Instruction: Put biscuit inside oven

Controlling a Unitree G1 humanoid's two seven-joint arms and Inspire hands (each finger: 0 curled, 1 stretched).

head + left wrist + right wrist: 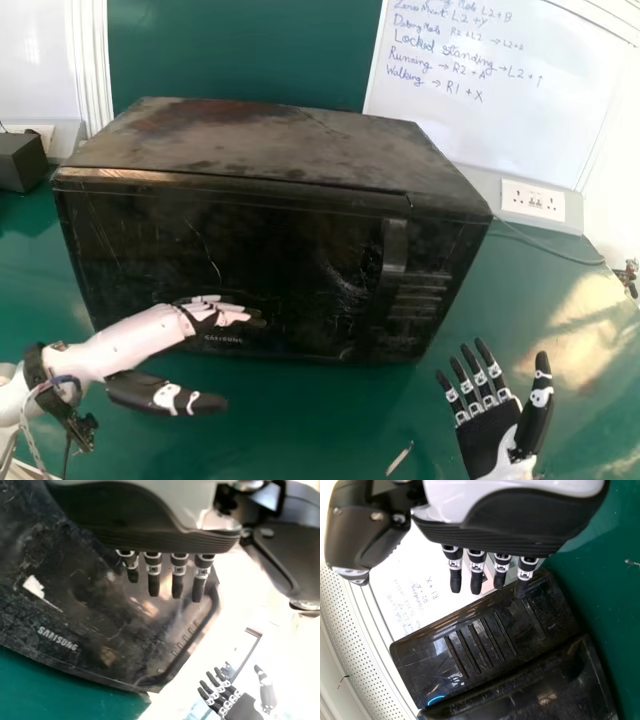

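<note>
Right hand [488, 440], first of two, lower right of the head view, wrist cut off by the bottom edge: palm up, fingers straight, released. Left hand [200, 314], lower left, likewise unclenched, fingers pointing right, hides part of the single oven [230, 250], centre. One slender object [399, 459], lower centre, too small to identify.

Here's the big black box-shaped oven [270, 240] blocking the middle, with the white-and-black left hand [203, 316] crowding its front at left. Between that and the right hand [487, 430], there's passing room above a thin pale stick [400, 458] lying near.
</note>
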